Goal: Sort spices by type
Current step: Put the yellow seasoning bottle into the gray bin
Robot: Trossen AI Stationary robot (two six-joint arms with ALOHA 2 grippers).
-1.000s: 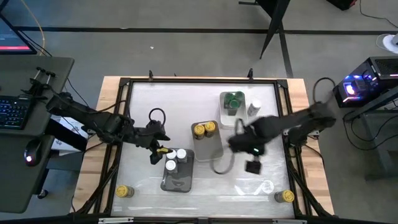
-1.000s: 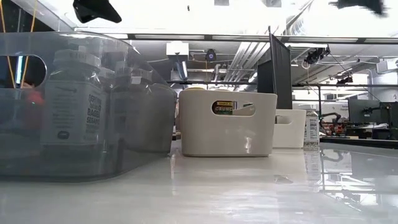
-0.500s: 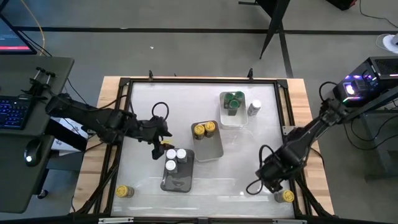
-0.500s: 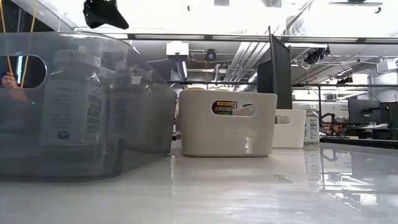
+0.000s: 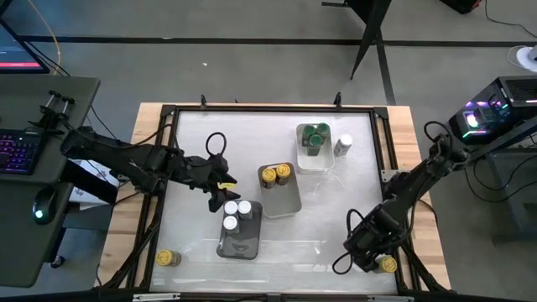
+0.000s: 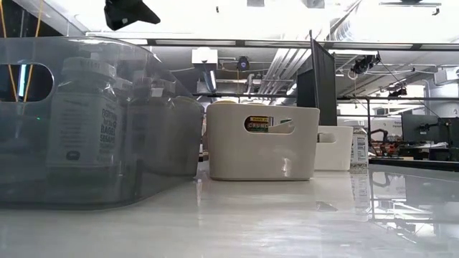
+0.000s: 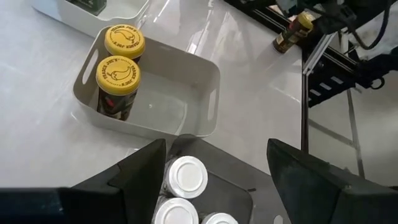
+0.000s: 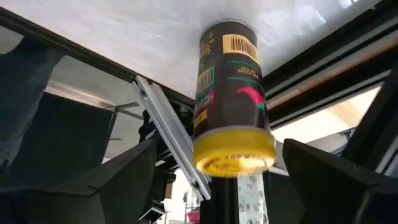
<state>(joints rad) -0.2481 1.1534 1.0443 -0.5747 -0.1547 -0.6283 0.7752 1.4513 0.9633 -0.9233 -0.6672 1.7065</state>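
Note:
My left gripper (image 5: 220,186) hangs open and empty just above the far end of the grey tray (image 5: 243,243), which holds three white-lidded jars (image 7: 188,175). Two yellow-lidded jars (image 7: 118,73) stand in the white tray (image 5: 289,200), and green-lidded jars (image 5: 315,134) stand in the clear tray. My right gripper (image 5: 372,252) is open at the near right corner. Its fingers stand on either side of a yellow-lidded jar (image 8: 235,99) that rests upright on its base on the table; I see no touch.
A loose white-lidded jar (image 5: 342,145) stands right of the clear tray. Another yellow-lidded jar (image 5: 168,257) stands at the near left corner. The black table frame (image 5: 401,243) runs close behind the jar at the right gripper. A bare stretch of table (image 5: 336,210) lies between the trays and the right arm.
My right gripper has swung from the table's middle to the near right corner and come down around the yellow-lidded jar there. My left gripper has drifted a little toward the far edge and the right, staying above the grey tray.

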